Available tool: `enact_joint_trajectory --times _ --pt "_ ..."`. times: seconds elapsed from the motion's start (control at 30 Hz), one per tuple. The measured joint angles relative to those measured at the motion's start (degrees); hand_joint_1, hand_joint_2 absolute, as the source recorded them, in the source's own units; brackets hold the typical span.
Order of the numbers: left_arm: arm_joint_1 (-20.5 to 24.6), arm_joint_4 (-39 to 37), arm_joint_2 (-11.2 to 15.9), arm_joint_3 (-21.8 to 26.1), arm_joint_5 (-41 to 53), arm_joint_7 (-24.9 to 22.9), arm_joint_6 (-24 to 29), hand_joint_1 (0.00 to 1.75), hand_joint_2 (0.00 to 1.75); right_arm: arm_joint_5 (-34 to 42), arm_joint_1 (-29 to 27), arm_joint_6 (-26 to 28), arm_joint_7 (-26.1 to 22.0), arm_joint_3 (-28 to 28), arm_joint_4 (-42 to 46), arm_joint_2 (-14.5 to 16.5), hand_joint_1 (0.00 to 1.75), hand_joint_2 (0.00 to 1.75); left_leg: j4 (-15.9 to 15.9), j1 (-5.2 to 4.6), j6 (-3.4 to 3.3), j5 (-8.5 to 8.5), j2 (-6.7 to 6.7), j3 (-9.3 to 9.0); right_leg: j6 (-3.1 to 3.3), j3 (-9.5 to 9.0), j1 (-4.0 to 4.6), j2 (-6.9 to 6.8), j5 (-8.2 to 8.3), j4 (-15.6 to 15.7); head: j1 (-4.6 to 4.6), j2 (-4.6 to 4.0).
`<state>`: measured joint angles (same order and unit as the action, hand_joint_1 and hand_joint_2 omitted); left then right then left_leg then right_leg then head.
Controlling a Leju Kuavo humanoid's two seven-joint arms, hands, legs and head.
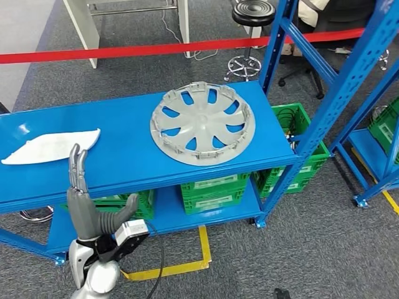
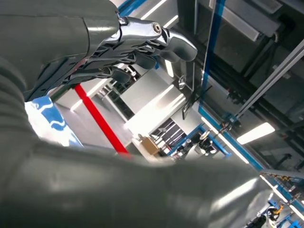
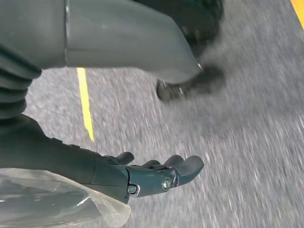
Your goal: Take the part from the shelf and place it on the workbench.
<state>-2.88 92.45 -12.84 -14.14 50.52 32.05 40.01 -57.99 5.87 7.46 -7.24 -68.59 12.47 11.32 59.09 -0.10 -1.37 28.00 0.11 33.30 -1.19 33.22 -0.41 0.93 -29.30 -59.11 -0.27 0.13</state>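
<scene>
A grey wheel cover [image 1: 202, 124] lies flat on the top board of the blue shelf [image 1: 127, 165], right of its middle. A white flat curved part [image 1: 52, 146] lies on the same board at the left end. My left hand [image 1: 82, 199] stands upright in front of the shelf's front edge, just below the white part, with its fingers [image 2: 143, 42] straight, close together and holding nothing. My right hand [image 3: 150, 173] hangs over the grey carpet with its fingers stretched out and nothing between them. A pale translucent sheet [image 3: 53, 202] lies beside its palm.
Green crates [image 1: 214, 190] stand on the shelf's lower board, and another [image 1: 294, 121] at its right end. A second blue rack [image 1: 362, 75] rises at the right. A red tape [image 1: 141, 50] runs across behind the shelf, near a stool [image 1: 254, 12]. Yellow lines [image 1: 204, 249] mark the carpet.
</scene>
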Motion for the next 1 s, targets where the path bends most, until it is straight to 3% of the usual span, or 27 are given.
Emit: enact_joint_trajectory --times 0.07,0.17,0.2,0.23,0.27,0.33,0.4,0.5,0.57,0.67,0.7,0.73,0.77,0.83,0.87,0.93,1.0 --pt "-0.02 0.01 -0.16 -0.01 0.6 0.63 0.04 0.0 0.0 -0.12 0.01 -0.12 0.24 0.0 -0.01 -0.01 0.0 0.0 -0.83 0.34 -0.14 -0.39 0.1 -0.38 -0.54 1.07 0.1 -0.22 -1.63 -2.15 0.19 0.0" --pt "-0.12 0.02 -0.28 0.05 1.03 1.73 0.08 0.0 0.0 -0.26 0.01 -0.33 0.46 0.0 -0.03 -0.02 0.0 0.0 -1.07 0.35 -0.31 -0.47 0.32 -0.52 -1.02 5.84 0.06 -0.43 -6.33 -12.1 0.39 0.0" --pt "-0.18 0.01 -0.29 0.09 1.15 2.08 0.08 0.0 0.0 -0.31 -0.05 -0.41 0.5 0.0 -0.04 -0.02 0.0 0.0 -1.06 0.32 -0.35 -0.44 0.35 -0.54 -1.11 6.99 0.03 -0.45 -6.8 -14.41 0.38 0.0" --pt "-0.2 0.02 -0.31 0.12 1.32 2.34 0.08 0.0 0.0 -0.36 -0.1 -0.46 0.53 0.0 -0.05 -0.02 0.0 0.0 -1.05 0.31 -0.37 -0.41 0.36 -0.6 -1.17 7.21 0.01 -0.46 -6.18 -14.71 0.39 0.0" --pt "-0.21 0.02 -0.31 0.15 1.49 2.53 0.08 0.0 0.0 -0.42 -0.11 -0.52 0.54 0.0 -0.06 -0.02 0.0 0.0 -1.03 0.31 -0.34 -0.36 0.35 -0.68 -1.18 6.4 -0.04 -0.49 -4.6 -12.92 0.41 0.0" --pt "-0.21 0.07 -0.33 0.22 1.97 2.82 0.08 0.0 0.0 -0.55 0.0 -0.66 0.54 0.0 -0.08 -0.02 0.0 0.0 -0.91 0.19 -0.08 -0.16 0.33 -0.87 -1.05 2.74 -0.08 -0.77 -0.79 -5.43 0.41 0.0" --pt "-0.22 0.19 -0.34 0.37 2.52 3.23 0.08 0.0 0.0 -0.69 0.15 -0.81 0.65 0.01 -0.09 -0.02 0.0 0.0 -0.69 -0.04 0.39 -0.01 0.35 -0.79 -0.59 0.0 -0.01 -0.94 0.59 -0.21 0.33 0.0" --pt "-0.33 0.41 -0.37 0.78 3.48 3.77 0.09 0.0 0.0 -1.63 0.03 -1.22 1.06 0.07 -0.12 0.02 0.0 0.0 -0.53 -0.09 1.04 0.09 0.39 -0.72 0.24 -0.56 -0.01 -0.78 0.47 0.71 0.3 0.0" --pt "-0.81 1.03 -0.42 1.59 3.7 4.49 0.11 0.0 0.0 -2.98 0.02 -1.75 1.37 0.37 -0.16 0.09 0.0 0.0 1.59 0.0 1.62 1.65 0.29 0.02 0.89 -0.81 -0.24 -0.75 0.58 0.92 0.05 0.0" --pt "-2.43 2.04 -0.49 3.07 3.15 5.67 0.12 0.0 0.0 -4.15 0.1 -2.16 1.78 1.04 -0.22 0.13 0.0 0.0 11.74 0.2 2.32 6.47 0.17 4.67 1.44 -1.02 -0.3 -0.75 0.47 1.0 -0.29 0.0" --pt "-2.99 2.21 -0.54 3.41 2.97 5.9 0.12 0.0 0.0 -4.3 0.09 -2.19 1.87 1.21 -0.24 0.13 0.0 0.0 14.49 0.23 2.38 7.19 0.17 6.05 1.49 -1.07 -0.27 -0.75 0.43 1.0 -0.27 0.0" --pt "-3.48 2.4 -0.61 3.75 2.84 6.17 0.12 0.0 0.0 -4.61 0.08 -2.22 1.87 1.41 -0.25 0.14 0.0 0.0 15.32 0.23 2.34 6.79 0.17 6.57 1.52 -1.12 -0.25 -0.74 0.4 1.0 -0.28 0.0" --pt "-3.94 2.67 -0.69 4.14 2.77 6.49 0.12 0.0 0.0 -5.11 0.08 -2.28 1.79 1.66 -0.25 0.14 0.0 0.0 14.05 0.23 2.21 5.4 0.16 6.08 1.51 -1.2 -0.23 -0.7 0.37 1.0 -0.28 0.0" --pt "-5.0 3.61 -0.87 5.17 2.44 7.24 0.12 0.0 0.0 -6.54 0.17 -2.41 1.48 2.51 -0.26 0.16 0.0 0.0 6.77 0.17 1.68 1.32 0.12 2.74 1.44 -1.44 -0.2 -0.49 0.26 1.0 -0.29 0.0" --pt "-5.58 4.11 -0.96 5.66 2.16 7.47 0.12 0.0 0.0 -7.11 0.27 -2.43 1.35 2.99 -0.27 0.2 0.0 0.0 3.18 0.08 1.43 0.09 0.09 1.1 1.3 -1.46 -0.11 -0.36 0.18 0.93 -0.29 0.0" --pt "-6.52 4.76 -1.1 6.4 1.65 7.64 0.13 0.0 0.0 -7.79 0.49 -2.33 1.27 3.78 -0.27 0.27 0.0 0.0 -0.3 -0.13 1.11 -0.44 0.0 -0.39 0.84 -1.31 -0.01 -0.32 0.08 0.9 -0.24 0.0" --pt "-7.04 5.04 -1.2 6.93 1.53 7.66 0.14 0.0 0.0 -8.4 0.65 -2.21 1.49 4.43 -0.28 0.29 0.0 0.0 -0.75 -0.15 0.74 -0.43 -0.08 -0.46 0.2 -1.22 -0.06 -0.45 0.0 1.0 -0.2 0.0"
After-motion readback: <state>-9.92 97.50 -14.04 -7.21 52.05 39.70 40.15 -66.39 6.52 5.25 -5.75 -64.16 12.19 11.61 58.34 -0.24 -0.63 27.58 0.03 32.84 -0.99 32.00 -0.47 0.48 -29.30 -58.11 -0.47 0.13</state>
